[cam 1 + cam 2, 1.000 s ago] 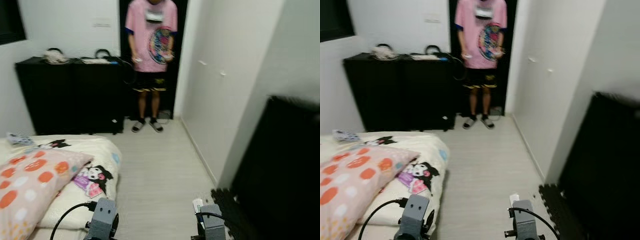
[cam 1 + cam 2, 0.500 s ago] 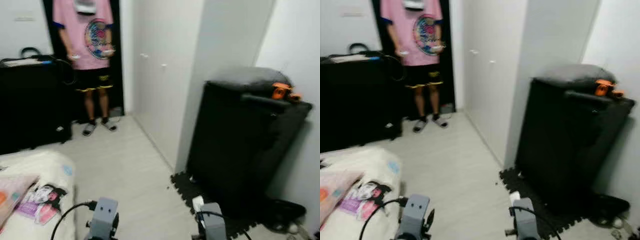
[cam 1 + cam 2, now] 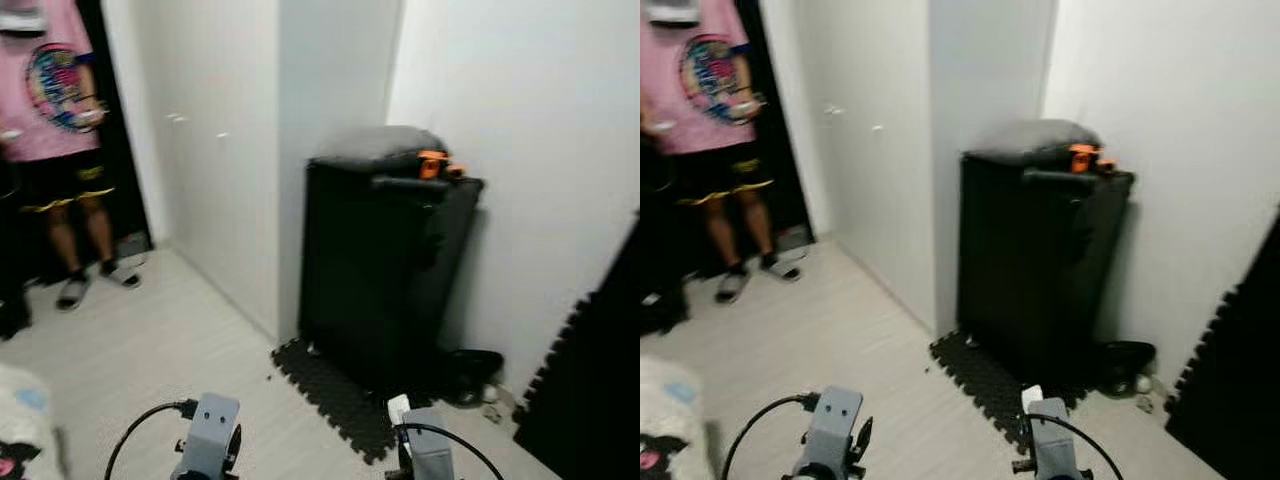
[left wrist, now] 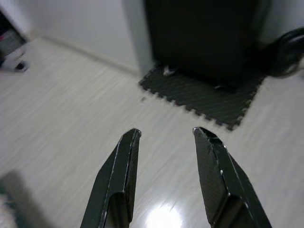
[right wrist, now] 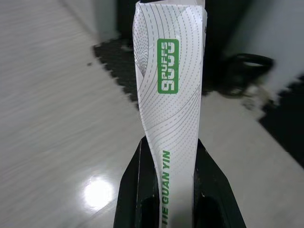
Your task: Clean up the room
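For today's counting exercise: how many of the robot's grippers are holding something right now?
1. The right gripper is clamped on a white carton with green print, well above the floor. The left gripper is open and holds nothing, above the pale floor.

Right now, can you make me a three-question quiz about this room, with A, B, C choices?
1. Where is the orange thing? A on the floor B on top of the black cabinet C on a chair
2. What colour is the writing on the white packet? A green B red C blue
3. The right gripper is: A open B hanging a bag C shut on the packet

Answers: 1 B, it sits at the cabinet's top edge. 2 A, the letters are green. 3 C, both black fingers pinch the packet.
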`<state>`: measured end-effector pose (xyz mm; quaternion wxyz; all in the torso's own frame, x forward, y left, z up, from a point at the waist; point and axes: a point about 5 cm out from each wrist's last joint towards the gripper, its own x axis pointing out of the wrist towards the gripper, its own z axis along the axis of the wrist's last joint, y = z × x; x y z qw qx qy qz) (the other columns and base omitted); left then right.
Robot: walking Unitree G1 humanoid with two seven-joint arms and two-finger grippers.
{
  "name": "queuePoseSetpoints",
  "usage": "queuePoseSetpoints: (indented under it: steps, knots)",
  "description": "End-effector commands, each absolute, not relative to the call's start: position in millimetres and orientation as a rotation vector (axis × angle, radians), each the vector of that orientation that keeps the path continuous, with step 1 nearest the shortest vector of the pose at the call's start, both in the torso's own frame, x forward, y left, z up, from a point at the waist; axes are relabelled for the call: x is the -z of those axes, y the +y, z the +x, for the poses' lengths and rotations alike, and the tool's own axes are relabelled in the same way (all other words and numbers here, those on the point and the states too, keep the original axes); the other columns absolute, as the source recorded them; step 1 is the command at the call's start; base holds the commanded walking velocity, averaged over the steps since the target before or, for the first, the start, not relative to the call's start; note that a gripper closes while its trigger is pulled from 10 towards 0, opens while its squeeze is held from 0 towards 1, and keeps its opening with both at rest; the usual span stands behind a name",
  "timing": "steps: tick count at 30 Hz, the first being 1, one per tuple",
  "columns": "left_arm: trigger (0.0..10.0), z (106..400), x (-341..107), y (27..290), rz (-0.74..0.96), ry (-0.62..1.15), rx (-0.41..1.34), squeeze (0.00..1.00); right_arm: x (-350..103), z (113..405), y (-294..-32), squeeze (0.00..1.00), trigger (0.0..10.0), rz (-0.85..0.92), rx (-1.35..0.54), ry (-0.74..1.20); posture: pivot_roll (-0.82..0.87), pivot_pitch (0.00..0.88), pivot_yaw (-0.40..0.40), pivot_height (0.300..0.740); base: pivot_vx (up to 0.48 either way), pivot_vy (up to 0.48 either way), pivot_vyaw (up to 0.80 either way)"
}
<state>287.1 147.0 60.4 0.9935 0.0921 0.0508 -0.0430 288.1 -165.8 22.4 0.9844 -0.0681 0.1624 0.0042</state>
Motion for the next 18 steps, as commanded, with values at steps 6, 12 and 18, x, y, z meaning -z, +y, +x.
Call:
queuePoseSetpoints:
  steps: [6,12,18]
  knots:
    - [10.0,283.5,-54.3,150.1,0.193,0.129,0.087,0.00,-17.8,284.6,-164.3,0.00,10.0,-0.128,-0.004,0.340,0.02,0.095,-0.014,0.740,0.000,0.000,-0.80]
    - [10.0,283.8,-54.2,149.2,0.192,0.129,0.091,0.00,-17.2,284.6,-164.1,0.00,10.0,-0.125,-0.004,0.344,0.02,0.092,-0.016,0.740,0.000,0.000,-0.80]
    - [10.0,283.5,-53.7,148.6,0.191,0.130,0.096,0.00,-16.6,284.3,-165.1,0.00,10.0,-0.129,-0.004,0.348,0.02,0.086,-0.016,0.740,0.000,0.000,-0.80]
